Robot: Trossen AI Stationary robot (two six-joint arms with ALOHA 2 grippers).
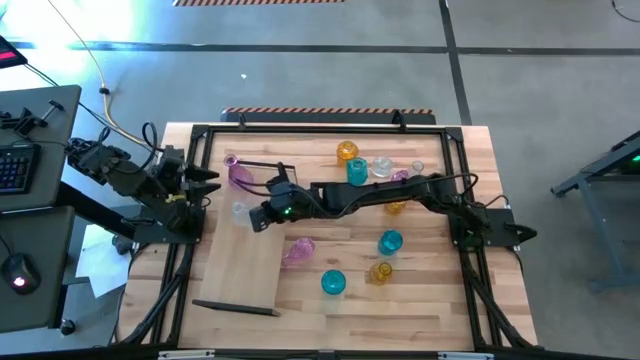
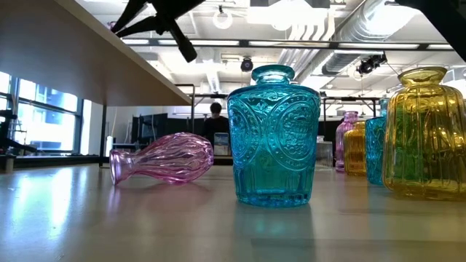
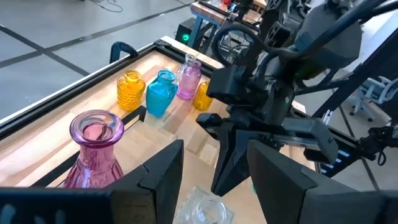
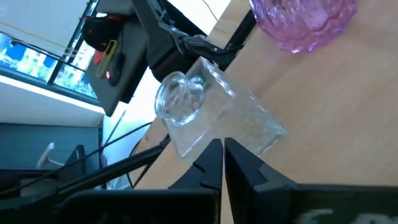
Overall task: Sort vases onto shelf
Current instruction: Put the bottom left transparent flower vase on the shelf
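On the shelf board: a clear glass bottle (image 4: 211,127) stood near the far left end of the shelf (image 1: 245,265), just beside an upright pink vase (image 1: 240,176).
Left gripper: the left gripper (image 3: 214,177) stood at the board's left edge with its fingers spread, nothing between them, the clear bottle just beyond its tips.
Right gripper: the right gripper (image 4: 222,163) reached across to the same spot, clenched tight and empty, its tips right at the bottle's shoulder.
Handling: rigid, smooth, thin-walled glass; probably light, slippery and easy to tip or crack.
Where to grip: likely across the squarish body below the neck, with gentle pressure.
Rest: a pink vase (image 2: 164,158) lay on its side; a teal vase (image 2: 273,138) stood off the board.
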